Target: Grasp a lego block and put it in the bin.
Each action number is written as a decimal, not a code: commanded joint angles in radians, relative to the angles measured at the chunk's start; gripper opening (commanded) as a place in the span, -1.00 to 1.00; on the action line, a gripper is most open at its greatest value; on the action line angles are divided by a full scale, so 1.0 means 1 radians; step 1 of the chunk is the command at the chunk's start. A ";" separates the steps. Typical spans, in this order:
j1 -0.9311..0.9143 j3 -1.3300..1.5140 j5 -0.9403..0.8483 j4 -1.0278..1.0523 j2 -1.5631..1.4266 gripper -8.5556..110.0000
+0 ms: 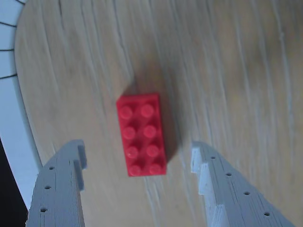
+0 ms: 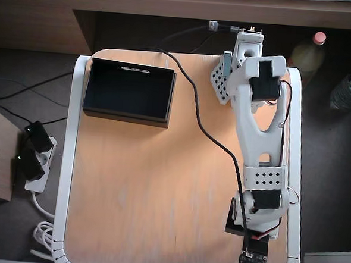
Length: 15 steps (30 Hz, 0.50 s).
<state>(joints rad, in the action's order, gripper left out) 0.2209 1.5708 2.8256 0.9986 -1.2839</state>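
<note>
Lego block [image 1: 141, 134]: red, studded, rectangular, on woodgrain.

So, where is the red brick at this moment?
In the wrist view the red brick lies flat on the wooden table, near the picture's middle, between the open jaws without touching them. The overhead view does not show it.
</note>
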 commanded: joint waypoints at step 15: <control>0.031 -0.150 -0.015 -0.023 0.032 -0.48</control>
<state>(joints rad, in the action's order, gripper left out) 0.2240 1.5539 2.8149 0.9986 -1.2349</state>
